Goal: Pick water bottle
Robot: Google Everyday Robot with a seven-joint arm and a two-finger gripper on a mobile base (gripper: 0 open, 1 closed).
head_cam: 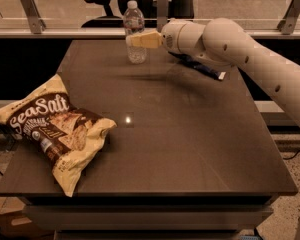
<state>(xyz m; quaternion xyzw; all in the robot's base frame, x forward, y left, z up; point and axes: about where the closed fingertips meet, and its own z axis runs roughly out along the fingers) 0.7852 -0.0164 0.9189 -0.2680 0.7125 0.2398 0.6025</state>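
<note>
The water bottle is small, clear and ribbed with a white cap. It stands upright at the far edge of the dark table, left of centre. My gripper reaches in from the right on the white arm. Its pale tip lies across the bottle's lower middle. The bottle's base rests on the table.
A large brown and cream SeaSalt chip bag lies at the table's front left. A flat dark packet lies under the arm at the back right. A rail with metal posts and an office chair stand behind the table.
</note>
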